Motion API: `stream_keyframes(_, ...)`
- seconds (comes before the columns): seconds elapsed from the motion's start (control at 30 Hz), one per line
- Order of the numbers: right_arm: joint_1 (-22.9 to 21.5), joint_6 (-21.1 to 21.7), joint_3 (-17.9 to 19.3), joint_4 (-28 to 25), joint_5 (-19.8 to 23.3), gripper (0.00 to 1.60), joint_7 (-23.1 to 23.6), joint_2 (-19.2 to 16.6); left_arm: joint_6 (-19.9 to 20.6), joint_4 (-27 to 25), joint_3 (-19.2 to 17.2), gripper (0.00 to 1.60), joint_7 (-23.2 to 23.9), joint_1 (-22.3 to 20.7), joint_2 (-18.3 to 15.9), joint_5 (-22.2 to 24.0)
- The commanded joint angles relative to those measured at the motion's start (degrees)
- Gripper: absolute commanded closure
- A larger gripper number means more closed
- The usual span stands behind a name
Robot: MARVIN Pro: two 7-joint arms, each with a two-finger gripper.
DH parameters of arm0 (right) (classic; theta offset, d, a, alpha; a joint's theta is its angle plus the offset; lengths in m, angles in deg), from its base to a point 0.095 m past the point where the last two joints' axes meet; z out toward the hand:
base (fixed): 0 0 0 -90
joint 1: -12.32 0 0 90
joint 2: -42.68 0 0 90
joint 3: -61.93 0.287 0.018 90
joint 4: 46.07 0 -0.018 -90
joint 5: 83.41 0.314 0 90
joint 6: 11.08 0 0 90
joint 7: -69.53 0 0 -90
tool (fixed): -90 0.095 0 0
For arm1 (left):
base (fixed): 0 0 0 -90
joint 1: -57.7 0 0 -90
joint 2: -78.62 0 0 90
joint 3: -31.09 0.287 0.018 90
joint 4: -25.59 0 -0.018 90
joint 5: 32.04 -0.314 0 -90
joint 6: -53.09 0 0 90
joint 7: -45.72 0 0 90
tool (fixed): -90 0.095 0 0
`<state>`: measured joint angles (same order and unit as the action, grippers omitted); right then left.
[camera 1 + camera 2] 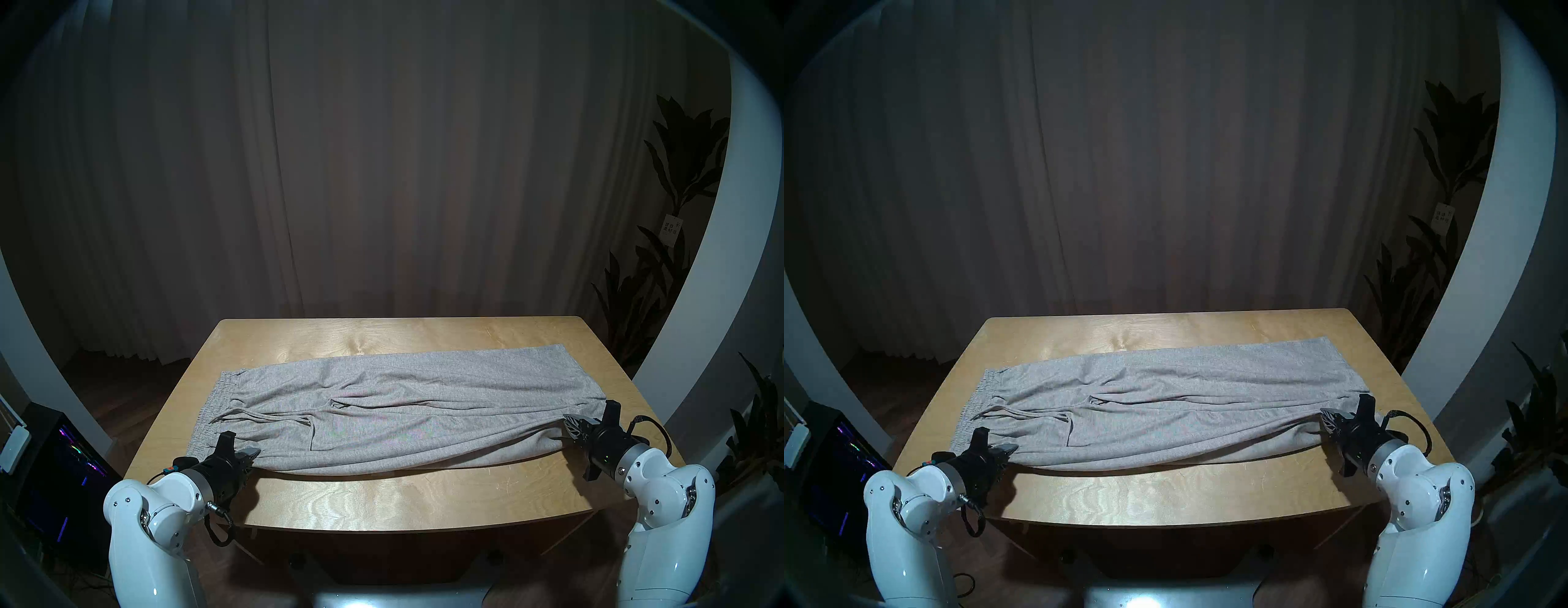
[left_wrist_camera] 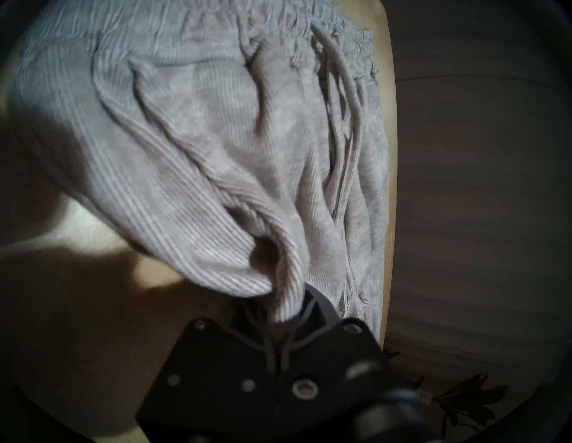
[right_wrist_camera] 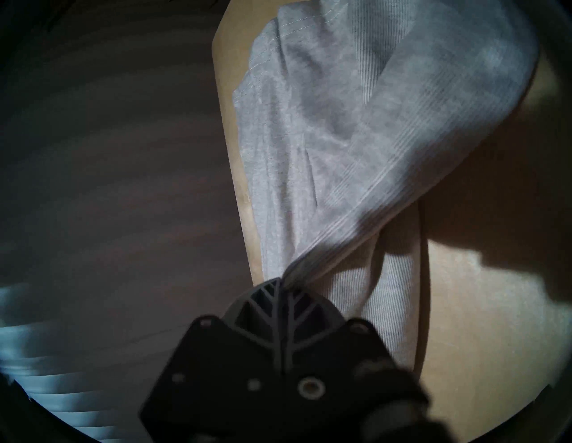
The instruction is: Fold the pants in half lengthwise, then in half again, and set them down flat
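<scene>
Arms low at near table corners, both jaws pinching pants (image 1: 382, 407) near edge, lifted.

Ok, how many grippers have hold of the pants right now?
2. The left gripper is shut on the near corner of the pants at the waistband end; the right gripper is shut on the near corner at the leg-hem end. Both corners are raised off the table.
</scene>
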<state>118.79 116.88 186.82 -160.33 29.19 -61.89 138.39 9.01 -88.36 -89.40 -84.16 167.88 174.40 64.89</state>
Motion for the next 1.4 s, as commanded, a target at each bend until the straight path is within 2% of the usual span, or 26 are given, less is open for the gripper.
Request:
stream_keyframes(0.0, -2.8, 0.4, -0.2, 0.9, -0.8, 1.6, 1.7, -1.7, 0.4, -1.8, 0.6, 1.6, -0.2, -3.3, -2.2, -0.3)
stream_keyframes(0.37, -5.9, 0.7, -1.2, 4.6, -3.3, 1.6, 4.4, -3.2, 1.7, -0.4, 2.2, 1.6, -1.6, -6.9, -5.7, -2.1)
stream_keyframes(0.63, -8.8, 0.5, -2.3, 7.4, -5.1, 1.6, 6.0, -4.2, 2.7, 0.6, 1.9, 1.6, -2.3, -9.8, -8.3, -3.1)
stream_keyframes(0.97, -12.6, 0.3, -4.2, 11.4, -8.5, 1.6, 8.7, -5.7, 4.3, 3.5, 1.6, 1.6, -2.4, -15.3, -12.8, -5.1)
stream_keyframes(1.37, -16.1, -1.1, -5.9, 15.2, -11.8, 1.6, 12.5, -6.4, 6.8, 9.4, 5.7, 1.6, -0.7, -21.9, -15.5, -6.5)
